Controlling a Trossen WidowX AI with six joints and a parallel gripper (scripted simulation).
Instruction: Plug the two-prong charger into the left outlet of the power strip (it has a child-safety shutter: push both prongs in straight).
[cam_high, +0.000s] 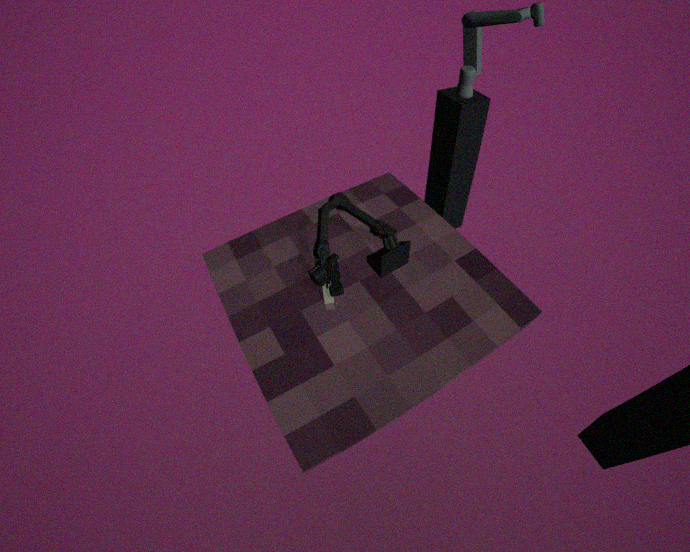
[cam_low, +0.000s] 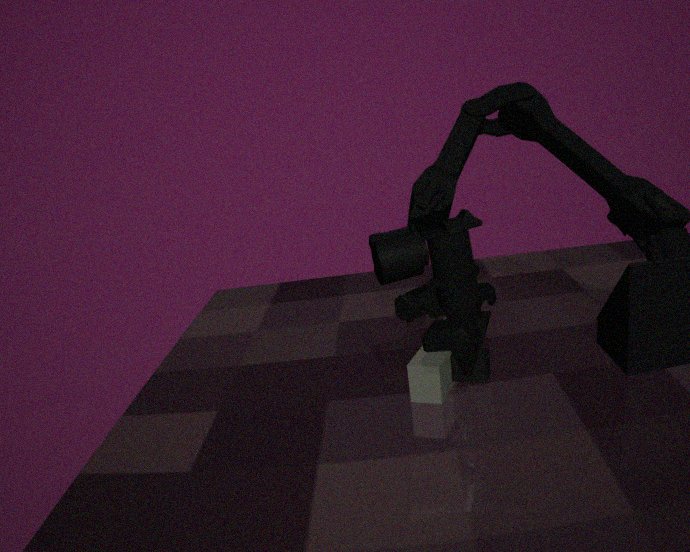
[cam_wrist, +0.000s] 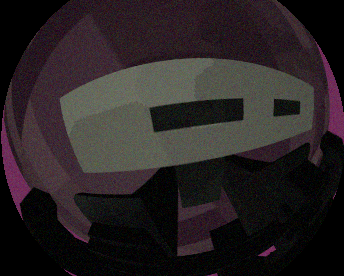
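The power strip (cam_high: 328, 294) (cam_low: 425, 382) (cam_wrist: 115, 145) is a pale block on the table. In the wrist view its face shows one long dark rectangle near the middle and a small dark one towards the right end. My gripper (cam_high: 332, 284) (cam_wrist: 192, 159) points down close beside the strip. It is shut on the charger (cam_wrist: 200, 192), a dark block between the fingers, just below the strip's lower edge in the wrist view. The prongs cannot be seen, and darkness hides whether charger and strip touch. In the exterior view the gripper covers the strip's far part.
The patchwork table (cam_high: 356, 339) (cam_low: 258, 500) faintly mirrors the strip. My arm's dark base block (cam_high: 389, 259) (cam_low: 650, 322) stands on it. A grey arm (cam_high: 471, 48) on a tall black pedestal (cam_high: 451, 155) stands behind the table. A black shape (cam_high: 644, 420) is at the lower right.
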